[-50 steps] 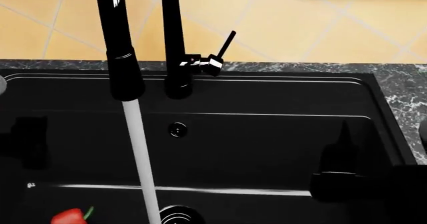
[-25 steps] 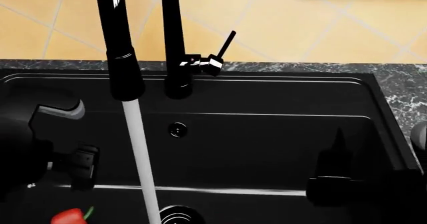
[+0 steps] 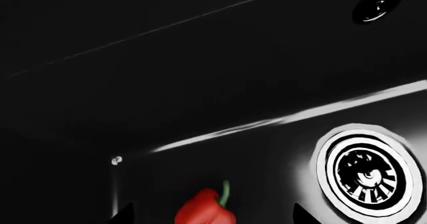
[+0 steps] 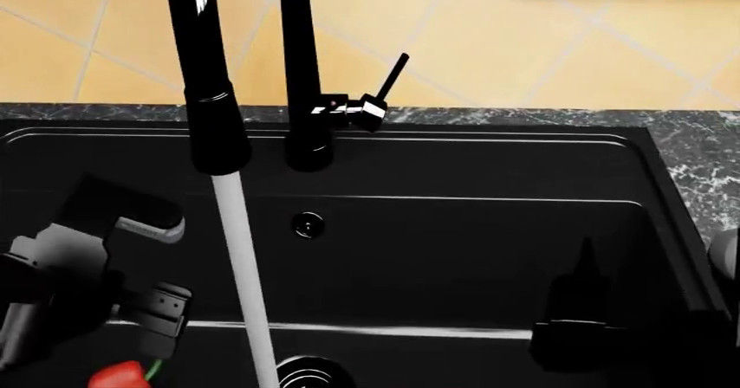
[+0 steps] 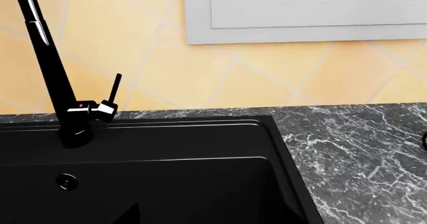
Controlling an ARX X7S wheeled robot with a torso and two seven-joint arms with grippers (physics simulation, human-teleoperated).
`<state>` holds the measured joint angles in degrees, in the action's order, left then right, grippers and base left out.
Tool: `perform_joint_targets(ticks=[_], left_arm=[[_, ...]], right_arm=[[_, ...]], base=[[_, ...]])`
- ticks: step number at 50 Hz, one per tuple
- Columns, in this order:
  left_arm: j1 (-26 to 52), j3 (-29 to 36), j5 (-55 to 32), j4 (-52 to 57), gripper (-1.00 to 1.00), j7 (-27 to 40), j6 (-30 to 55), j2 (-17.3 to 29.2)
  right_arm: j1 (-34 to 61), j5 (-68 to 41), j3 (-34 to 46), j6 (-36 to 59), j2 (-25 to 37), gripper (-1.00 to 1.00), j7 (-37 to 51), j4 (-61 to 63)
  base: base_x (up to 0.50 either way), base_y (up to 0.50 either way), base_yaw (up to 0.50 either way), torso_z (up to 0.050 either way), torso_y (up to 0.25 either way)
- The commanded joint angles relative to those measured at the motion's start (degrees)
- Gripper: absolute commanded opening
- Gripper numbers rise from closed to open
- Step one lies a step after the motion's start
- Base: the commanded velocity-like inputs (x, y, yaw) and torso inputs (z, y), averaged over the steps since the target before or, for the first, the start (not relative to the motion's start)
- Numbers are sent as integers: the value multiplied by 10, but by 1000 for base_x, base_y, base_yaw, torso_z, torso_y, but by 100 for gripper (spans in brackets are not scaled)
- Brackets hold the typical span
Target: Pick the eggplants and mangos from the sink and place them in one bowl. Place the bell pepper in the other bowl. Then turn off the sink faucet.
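Observation:
A red bell pepper (image 3: 203, 211) with a green stem lies on the floor of the black sink (image 4: 486, 167). In the head view the bell pepper (image 4: 120, 376) sits at the bottom left. My left gripper (image 3: 213, 218) is open just above it, one dark fingertip (image 3: 123, 215) on each side, not touching. It shows in the head view as the left gripper (image 4: 156, 317). My right gripper (image 4: 581, 306) hangs open and empty over the sink's right side. The faucet (image 4: 307, 102) runs a white stream (image 4: 245, 284), its handle (image 4: 387, 80) tilted up. Eggplants, mangos and bowls are out of view.
The drain (image 3: 370, 171) is beside the pepper, and an overflow hole (image 4: 307, 224) is in the back wall. A dark marble counter (image 5: 360, 139) borders the sink on the right. Yellow tiles (image 5: 280, 79) and a window frame (image 5: 300, 14) rise behind.
My left arm has come in from the left and lowered toward the bell pepper. The right gripper has sunk slightly. Water keeps running.

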<state>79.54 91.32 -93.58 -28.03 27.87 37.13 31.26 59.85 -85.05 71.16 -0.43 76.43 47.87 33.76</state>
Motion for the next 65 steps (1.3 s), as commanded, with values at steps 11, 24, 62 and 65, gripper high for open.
perform_joint_targets(ticks=[11, 24, 62, 65], left_arm=[[-34, 39, 58, -185, 100, -99, 9, -104], [-82, 79, 113, -466, 100, -238, -20, -233], [-160, -531, 638, -469, 100, -210, 53, -233], [-163, -605, 709, -469, 100, -223, 36, -237]], right_arm=[[-20, 15, -1, -15, -10, 100, -10, -6], [-25, 15, 0, -17, -17, 100, -11, -10], [-57, 28, 8, -44, -26, 100, -19, -19], [-57, 27, 6, -45, -24, 100, -19, -18]], base=[[0, 0, 0, 0, 0], [0, 0, 0, 0, 0], [0, 0, 0, 0, 0], [0, 0, 0, 0, 0]])
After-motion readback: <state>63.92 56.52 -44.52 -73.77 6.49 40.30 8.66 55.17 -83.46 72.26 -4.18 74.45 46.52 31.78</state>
